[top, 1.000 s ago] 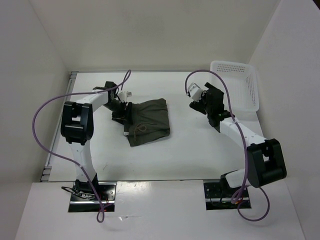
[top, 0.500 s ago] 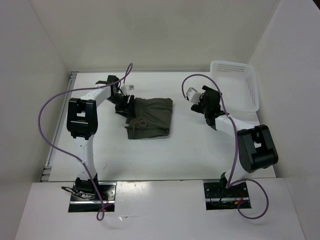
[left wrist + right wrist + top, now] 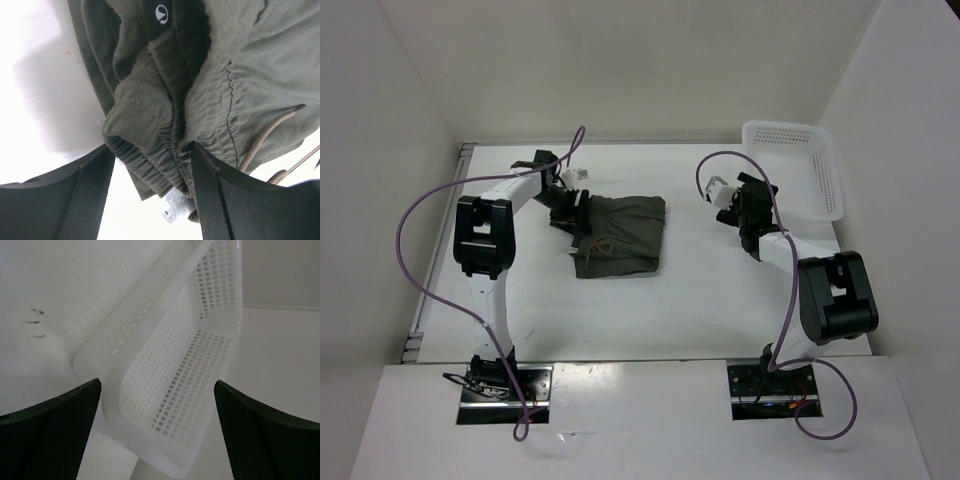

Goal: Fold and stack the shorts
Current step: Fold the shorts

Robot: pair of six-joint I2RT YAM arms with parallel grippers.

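Two YAM arms work over a white table (image 3: 700, 300). The left arm (image 3: 485, 240) rises from its base at the near edge, folds at a black elbow and runs its white forearm away and to the right, a purple cable looping wide of it. It ends low at the left edge of the shorts (image 3: 620, 235).

The dark olive-green shorts lie on the table left of centre, in its far half, gathered into a rough rectangle. Their tan drawstring (image 3: 265, 140) trails across the top layer.

From the wrist camera, the left gripper (image 3: 151, 150) has a thick bunch of the ribbed elastic waistband in its grasp. The jaws stand partly apart, and the cloth presses against the inner faces of both black fingers (image 3: 90, 192).

A black label (image 3: 161, 13) sewn inside the waistband carries a small round white logo and no legible words. A white care tag (image 3: 172, 210) pokes out below the bunched band, its print too fine to read.

The right arm (image 3: 832, 300) climbs from its base to a black elbow at the right, then angles its forearm back toward the table's far side. It stops well apart from the shorts.

The right gripper (image 3: 157, 385) hangs with its jaws spread wide and nothing between them. It faces the near corner of a white perforated plastic basket (image 3: 790, 170) that sits at the table's far right corner, against the wall. No writing shows on the basket.
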